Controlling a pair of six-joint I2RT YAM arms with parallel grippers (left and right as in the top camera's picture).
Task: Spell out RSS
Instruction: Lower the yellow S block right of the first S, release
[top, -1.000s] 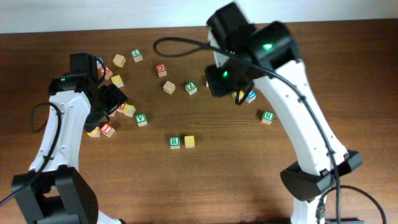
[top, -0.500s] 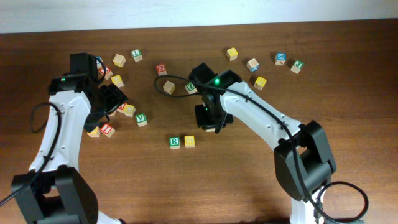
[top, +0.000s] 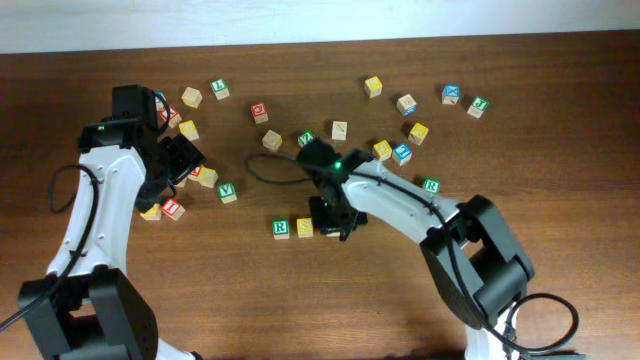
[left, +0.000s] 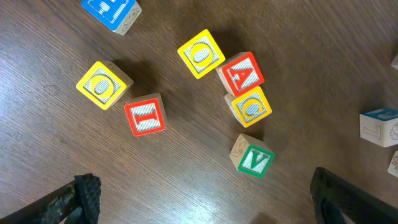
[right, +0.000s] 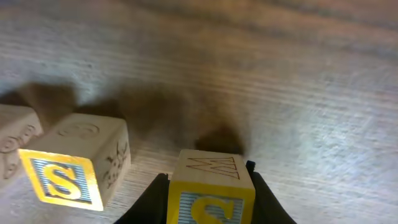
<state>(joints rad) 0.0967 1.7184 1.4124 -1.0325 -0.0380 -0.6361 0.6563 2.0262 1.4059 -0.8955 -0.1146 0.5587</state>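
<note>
The green R cube (top: 281, 229) sits on the counter (top: 230, 300), and a yellow S cube (top: 304, 228) stands just beside it on its right, both with their letters facing up. On the far side of that S from the R, in the same row, the right jaws pinch a second yellow cube (right: 210, 190) between their black fingers (right: 151, 200). The lower edge of the wrist view cuts off its yellow face, and whether it rests on the counter cannot be told. Well away from the R, up and to its left, the left jaws are spread wide, fingers (left: 81, 198) apart. They hang above a loose cluster that includes a red I cube (left: 145, 115), a red A cube (left: 241, 71) and a green V cube (left: 254, 158). Another green R cube (top: 430, 186) lies well off to the right of the R.
</note>
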